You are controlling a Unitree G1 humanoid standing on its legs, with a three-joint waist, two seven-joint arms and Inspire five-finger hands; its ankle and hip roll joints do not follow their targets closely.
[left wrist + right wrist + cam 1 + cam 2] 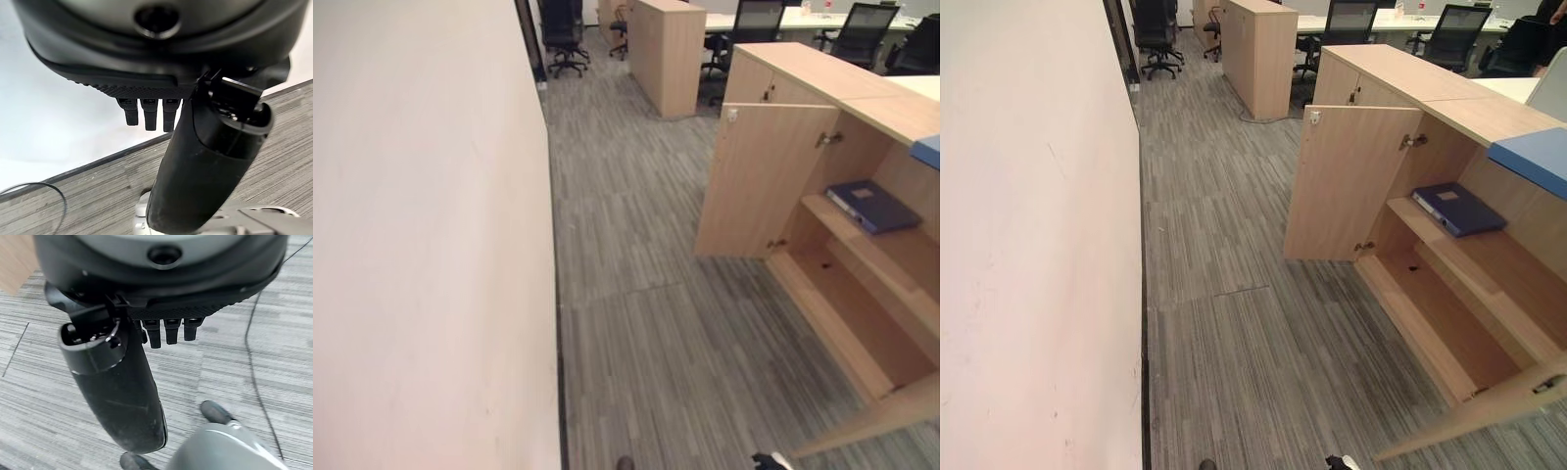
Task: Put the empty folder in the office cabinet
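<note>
Your blue folder [1457,209] already lies flat on the middle shelf [1489,257] of the open cabinet [862,88], off to the right — judged from that, the placing looks done. Both hands hang free over the carpet [636,323]: the left hand [205,161] and the right hand [117,391] each show relaxed, straight fingers holding nothing. What could trip you now is the near door [1474,411], swung low across your path; turn carelessly and an arm may knock it. The far door [1347,181] also stands wide — closing it hard could jolt the folder.
</note>
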